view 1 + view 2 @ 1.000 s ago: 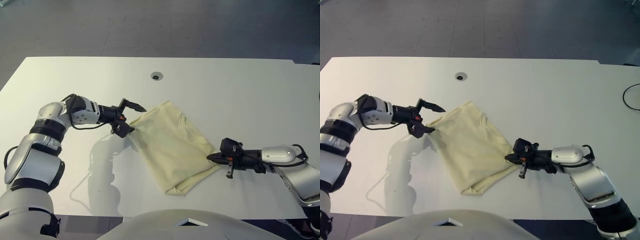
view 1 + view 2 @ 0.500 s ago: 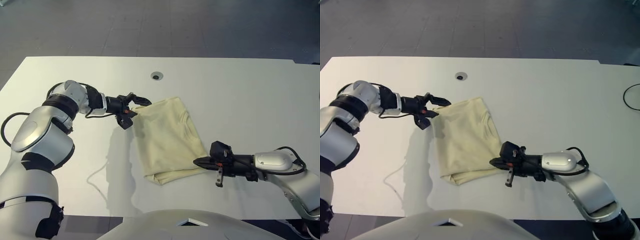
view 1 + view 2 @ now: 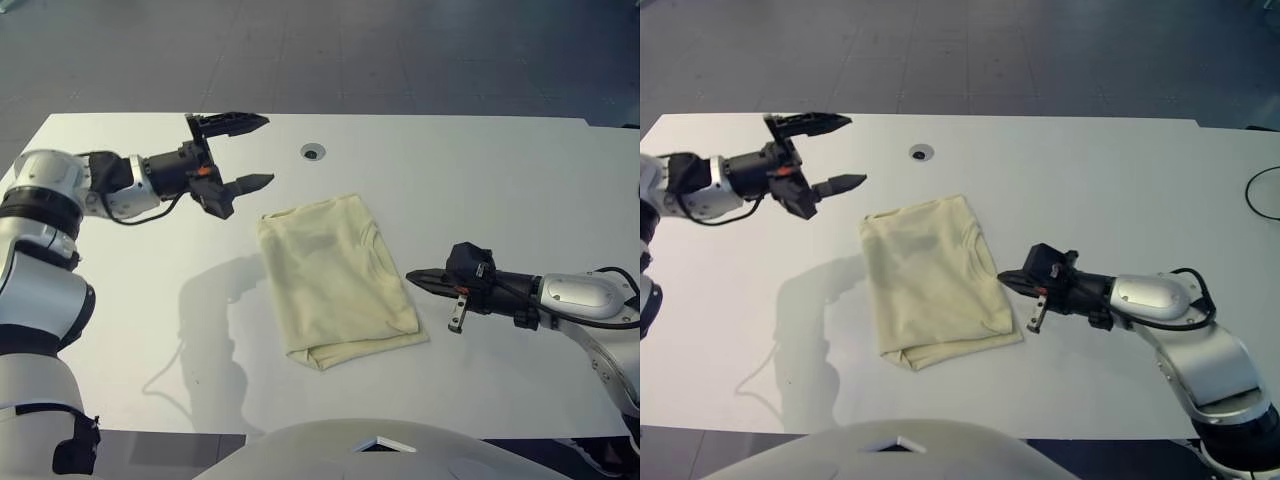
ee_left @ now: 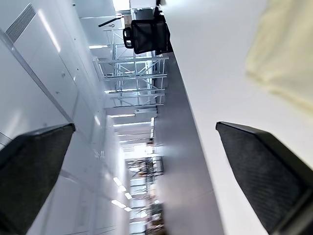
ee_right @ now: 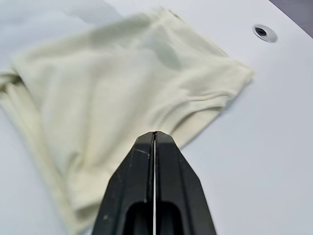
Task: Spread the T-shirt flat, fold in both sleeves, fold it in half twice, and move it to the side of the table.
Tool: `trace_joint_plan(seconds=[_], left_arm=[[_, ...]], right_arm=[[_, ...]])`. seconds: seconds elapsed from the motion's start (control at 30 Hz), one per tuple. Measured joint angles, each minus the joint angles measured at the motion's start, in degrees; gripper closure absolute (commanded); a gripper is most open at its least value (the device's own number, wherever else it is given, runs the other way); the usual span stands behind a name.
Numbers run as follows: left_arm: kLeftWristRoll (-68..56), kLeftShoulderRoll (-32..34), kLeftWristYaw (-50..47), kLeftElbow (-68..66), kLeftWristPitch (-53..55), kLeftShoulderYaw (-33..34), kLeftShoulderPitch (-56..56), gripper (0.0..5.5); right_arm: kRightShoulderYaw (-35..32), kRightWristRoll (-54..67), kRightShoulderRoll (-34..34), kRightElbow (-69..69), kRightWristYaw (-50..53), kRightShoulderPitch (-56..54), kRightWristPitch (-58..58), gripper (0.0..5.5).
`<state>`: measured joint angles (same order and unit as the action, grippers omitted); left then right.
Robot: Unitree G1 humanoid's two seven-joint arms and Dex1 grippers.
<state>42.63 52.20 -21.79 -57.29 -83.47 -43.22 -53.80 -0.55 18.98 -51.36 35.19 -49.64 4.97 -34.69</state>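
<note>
The left arm (image 3: 110, 190) stretches out from the left side of the white table (image 3: 500, 170). Its left gripper (image 3: 245, 150) is held up above the surface with its fingers spread wide, apart from the shirt's far left corner. The right arm (image 3: 585, 295) lies low, forearm pointing toward mid-table. The right gripper (image 3: 412, 277) has its fingers pressed together, tip just beside the shirt's right edge. The pale yellow T-shirt (image 3: 335, 280) lies folded into a rough rectangle at mid-table. A round cable hole (image 3: 313, 152) sits in the table beyond it.
</note>
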Motion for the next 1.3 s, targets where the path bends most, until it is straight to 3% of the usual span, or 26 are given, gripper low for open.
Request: trace_joint_plan(seconds=[0.13, 0.23, 0.37, 0.5, 0.73, 1.13, 1.3], left_arm=[[-19.5, 6.0, 11.1, 16.2, 1.9, -6.1, 17.8, 0.10], [-28.3, 11.6, 15.6, 29.2, 7.5, -6.7, 28.7, 0.10], [-34.0, 18.2, 20.4, 45.9, 15.6, -3.2, 44.2, 0.10], [-36.6, 21.0, 23.7, 55.2, 20.7, 3.4, 52.1, 0.10], [-37.0, 20.4, 31.9, 59.8, 25.7, 9.7, 60.3, 0.10], [-26.7, 10.9, 41.2, 57.4, 29.7, 16.6, 60.8, 0.10], [-24.3, 8.0, 41.8, 56.3, 28.8, 18.1, 60.0, 0.10]], right_arm=[[-1.3, -5.0, -1.2, -3.4, -2.0, 4.1, 13.1, 4.49], [-2.3, -10.2, -2.6, -4.6, -2.4, 7.7, 23.6, 4.02], [-5.2, -16.4, -3.4, -4.7, -1.9, 14.5, 35.5, 3.46], [-6.9, -19.5, -3.3, -6.4, -1.2, 17.4, 43.3, 2.86], [-4.7, -26.0, -3.5, -11.5, -1.1, 19.8, 50.7, 1.82], [1.2, -30.8, -2.9, -14.3, 2.0, 17.0, 55.6, 0.17], [2.6, -32.3, -2.2, -14.4, 4.2, 16.5, 57.6, 0.13]])
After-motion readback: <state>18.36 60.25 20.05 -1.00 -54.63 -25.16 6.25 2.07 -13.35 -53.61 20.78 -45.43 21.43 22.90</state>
